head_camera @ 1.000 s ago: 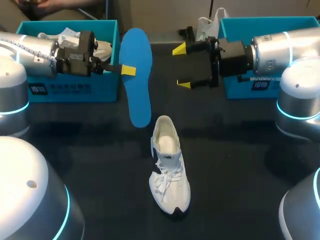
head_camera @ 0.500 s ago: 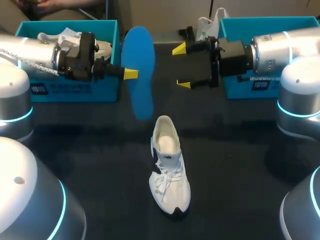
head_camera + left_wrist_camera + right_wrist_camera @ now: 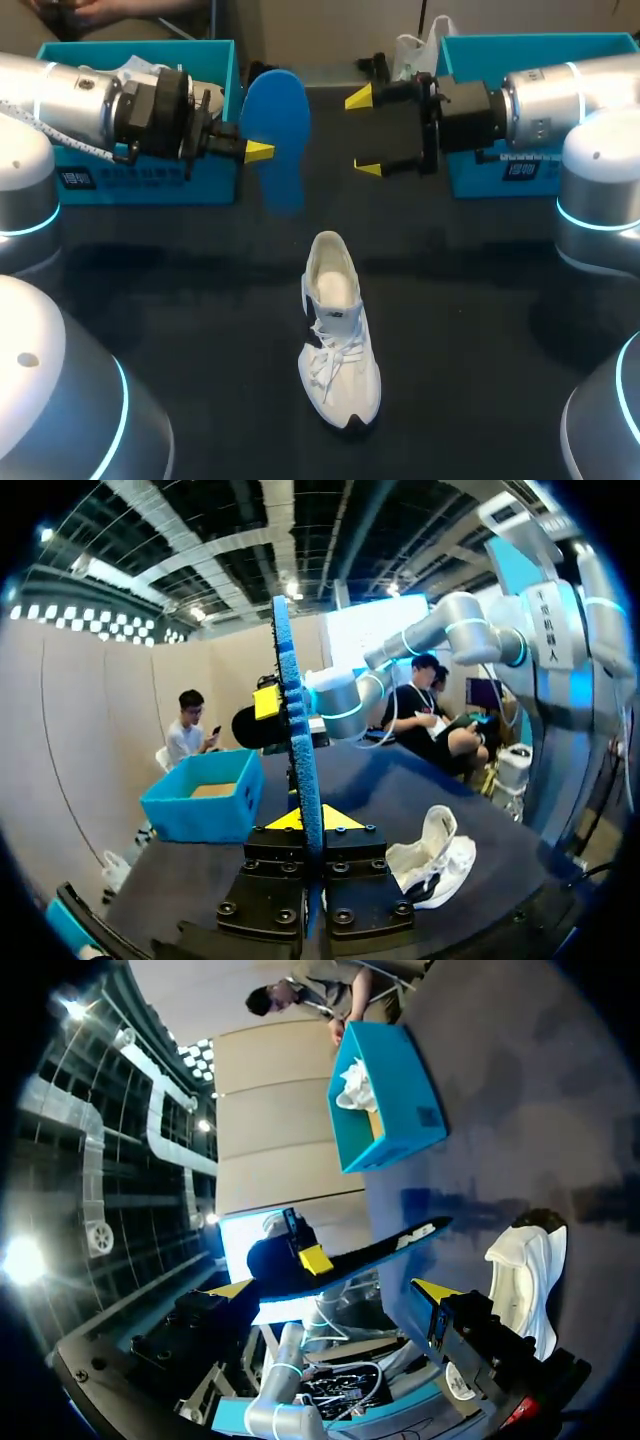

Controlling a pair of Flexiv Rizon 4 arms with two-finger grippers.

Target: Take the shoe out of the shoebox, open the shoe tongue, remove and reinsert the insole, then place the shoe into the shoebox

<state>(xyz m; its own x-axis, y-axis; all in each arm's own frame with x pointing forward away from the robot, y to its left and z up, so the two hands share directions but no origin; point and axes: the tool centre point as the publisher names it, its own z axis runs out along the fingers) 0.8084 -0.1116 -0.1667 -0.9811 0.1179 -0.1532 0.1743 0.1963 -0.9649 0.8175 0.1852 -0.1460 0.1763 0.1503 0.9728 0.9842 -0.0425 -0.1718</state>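
Above the table, in the head view, the left gripper pinches the blue insole by its edge and holds it in the air, just to the right of the left box; the right gripper hangs near it with its fingers spread wide and nothing in them; the white shoe lies on the table between the arms, well apart from both boxes, its opening towards the insole.

Along the left wrist view, the insole stands edge-on, clamped between the fingers of the left gripper; the shoe lies on the table beside and below it.

From the right wrist view, the right gripper is released; the insole crosses ahead of it without touching; the shoe sits beside one finger.

Judging by this, the insole is out and reinsertion is the step in hand; the next move calls for tipping the insole toe-first down into the shoe's opening, probably with the free gripper steadying the shoe so that it does not slide.
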